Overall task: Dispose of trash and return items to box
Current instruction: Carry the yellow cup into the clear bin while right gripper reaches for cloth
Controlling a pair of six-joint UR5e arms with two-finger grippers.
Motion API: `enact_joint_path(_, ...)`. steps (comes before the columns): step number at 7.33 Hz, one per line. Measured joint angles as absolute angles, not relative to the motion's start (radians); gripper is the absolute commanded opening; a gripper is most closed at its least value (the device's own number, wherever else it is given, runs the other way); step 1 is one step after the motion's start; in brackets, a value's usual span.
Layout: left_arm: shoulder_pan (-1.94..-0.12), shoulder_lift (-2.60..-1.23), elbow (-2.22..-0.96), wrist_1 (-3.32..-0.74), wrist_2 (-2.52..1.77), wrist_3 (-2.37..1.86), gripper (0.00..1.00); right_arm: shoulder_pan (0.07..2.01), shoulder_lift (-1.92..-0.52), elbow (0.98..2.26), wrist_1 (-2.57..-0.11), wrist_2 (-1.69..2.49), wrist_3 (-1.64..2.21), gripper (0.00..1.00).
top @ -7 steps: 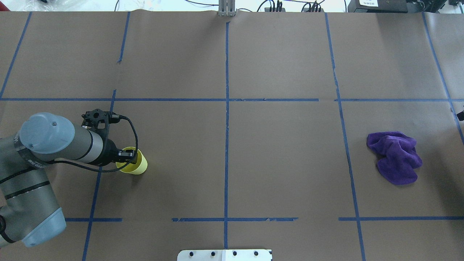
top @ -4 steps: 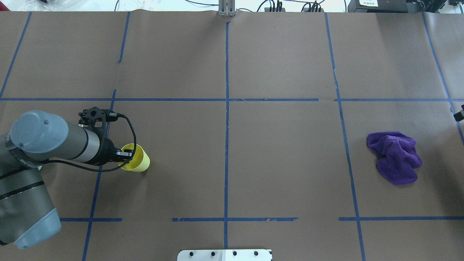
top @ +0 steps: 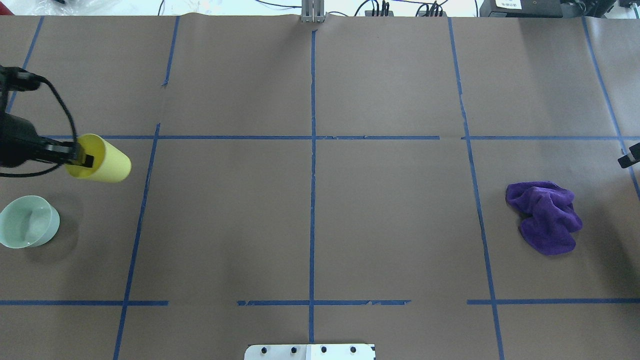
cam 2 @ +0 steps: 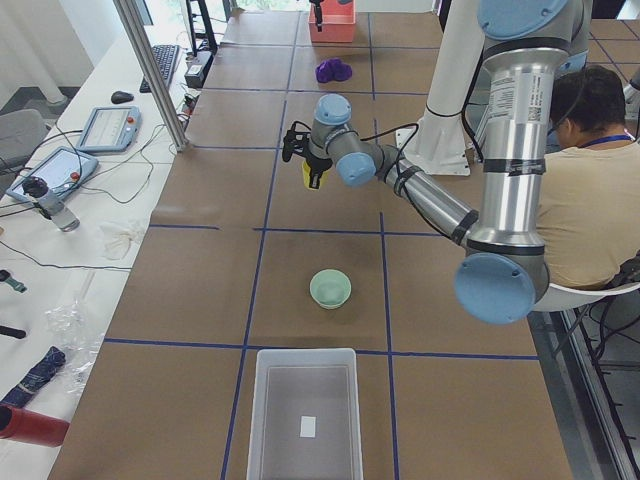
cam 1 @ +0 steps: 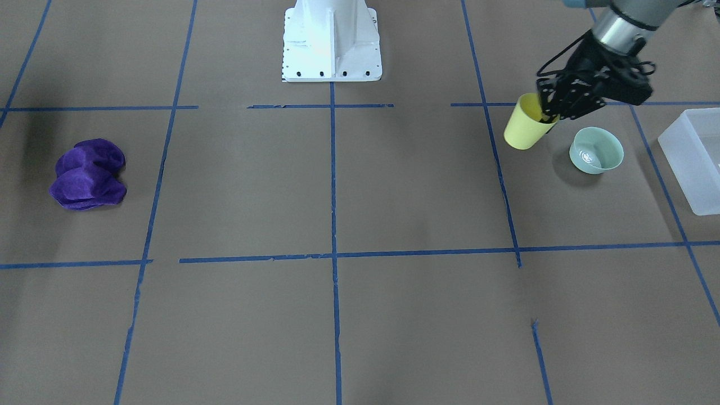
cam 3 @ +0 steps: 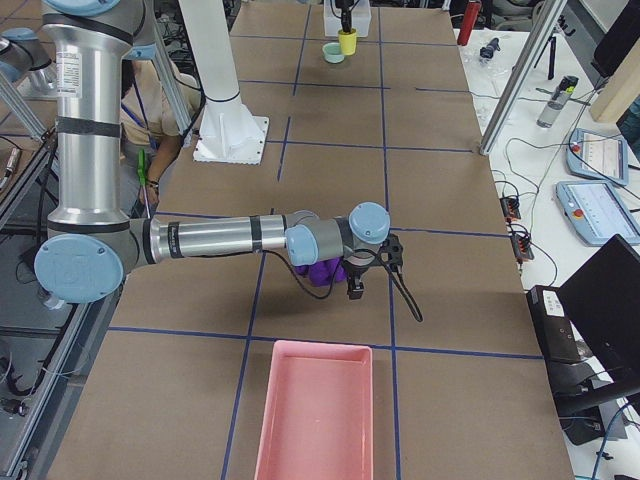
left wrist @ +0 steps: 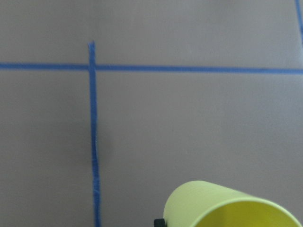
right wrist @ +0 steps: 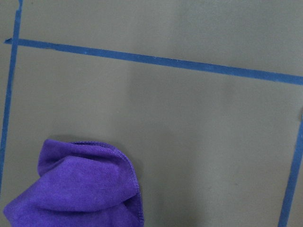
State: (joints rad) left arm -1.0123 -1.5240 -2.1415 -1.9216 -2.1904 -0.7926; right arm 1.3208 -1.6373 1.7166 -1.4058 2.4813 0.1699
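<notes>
My left gripper (top: 82,159) is shut on the rim of the yellow-green cup (top: 105,161) and holds it tilted above the table at the far left. In the front view the gripper (cam 1: 548,109) has one finger inside the cup (cam 1: 524,128). The cup also fills the bottom of the left wrist view (left wrist: 227,205). The mint-green bowl (top: 27,221) stands upright on the table just beside it (cam 1: 596,149). The frosted white box (cam 1: 694,163) stands beyond the bowl at the table's left end (cam 2: 305,415). My right gripper (cam 3: 355,285) hovers by the purple cloth; its jaws do not show.
A crumpled purple cloth (top: 545,217) lies on the right side of the table (cam 1: 87,174). A pink tray (cam 3: 315,410) stands at the table's right end. The white robot base (cam 1: 332,39) is at the near middle edge. An operator sits behind the robot.
My left arm has lifted the cup off the table and carried it to the left and farther away. The bowl, hidden under the arm before, now shows.
</notes>
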Motion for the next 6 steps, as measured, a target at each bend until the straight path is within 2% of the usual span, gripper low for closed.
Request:
enact_joint_path(2, -1.290, -1.407, -2.037, -1.920, -2.294, -0.262, 0.00, 1.285, -1.651, 1.722, -1.308, 2.480, 0.198, 1.00)
enact_joint_path(4, -1.507, -1.411, -1.798, -1.916, -2.318, 0.197, 0.00, 1.253, -1.659, 1.730, -1.223, 2.477, 0.309, 1.00)
enact_joint_path(6, -1.662, -1.498, -1.505, -1.917, -2.317, 0.507, 0.00, 1.217, -1.661, 1.747, -1.185, 2.458, 0.434, 1.00)
